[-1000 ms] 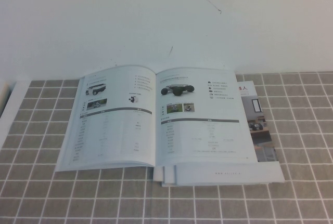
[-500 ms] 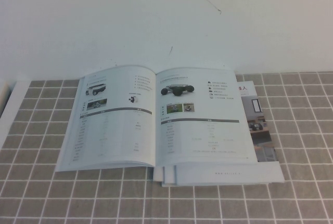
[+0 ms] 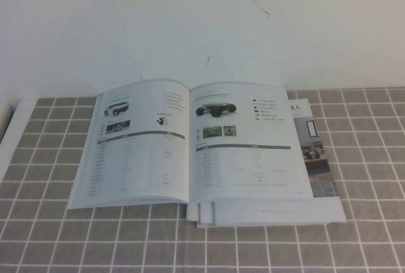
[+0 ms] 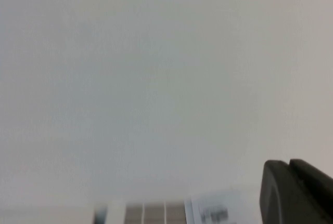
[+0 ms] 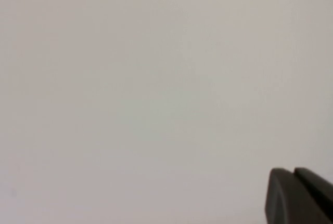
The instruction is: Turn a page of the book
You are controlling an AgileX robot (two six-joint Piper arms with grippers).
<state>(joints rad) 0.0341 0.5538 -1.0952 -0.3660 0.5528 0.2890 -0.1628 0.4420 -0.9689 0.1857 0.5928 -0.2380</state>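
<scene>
A thin white glossy softcover book (image 3: pixel 190 146) is laid open on the grey tiled table (image 3: pixel 367 235), well apart from both moving grippers: right gripper (image 5: pixel 299 195) fingers pressed together, left gripper (image 4: pixel 296 190) fingers' state untellable, page (image 3: pixel 247 143) untouched.

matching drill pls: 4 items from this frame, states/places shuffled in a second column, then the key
Items
1. the book
2. the page
3. brochure
4. right gripper

States or places
A. partly covered, sticking out from under the book on the robot's right
B. lying open on the grey tiled table
C. away from the book, facing a blank wall
D. flat on the right half, showing a dark low wheeled vehicle

The left gripper is also off the book, only its dark edge showing in its wrist view.

Pairs: 1-B, 2-D, 3-A, 4-C
</scene>
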